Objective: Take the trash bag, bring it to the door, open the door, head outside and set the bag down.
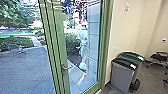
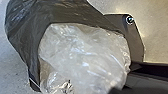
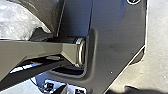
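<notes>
Here are one trash bag (image 2: pixel 23 31), one door handle (image 1: pixel 65 67), two bins (image 1: pixel 122 76).

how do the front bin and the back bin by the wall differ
Lid: the front bin has a blackish lid, while the back bin has a green one.
Place: the front bin stands nearer the camera and partly hides the back bin.
Shared: both have grey bodies and a small pale label on the lid.
</notes>
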